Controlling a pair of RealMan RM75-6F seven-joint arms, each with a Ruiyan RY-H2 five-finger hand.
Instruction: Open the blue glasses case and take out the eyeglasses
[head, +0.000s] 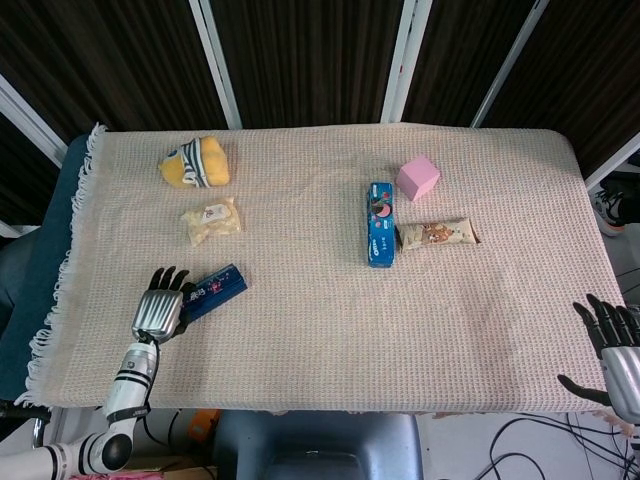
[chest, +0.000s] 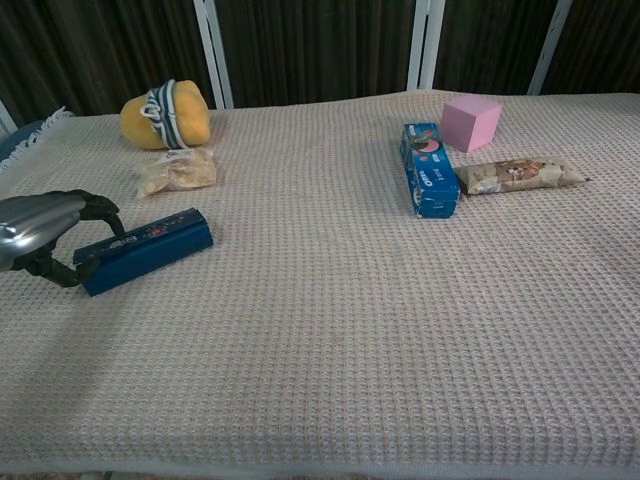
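Head view: a beige waffle-weave cloth covers the table (head: 330, 300). The slim blue rectangular glasses case (head: 214, 290), closed, lies near the left front edge; the silver left hand (head: 160, 312) grips its near end, fingers curled over it. The right hand (head: 615, 350) hangs off the front right corner, fingers spread, holding nothing. A pink cube (head: 417, 177) sits at the far side.

Chest view: the case (chest: 145, 250) shows a floral lid. The left hand (chest: 45, 235) arches above it, dark fingers (chest: 100, 208) hooked on its end. The right hand falls outside this view.
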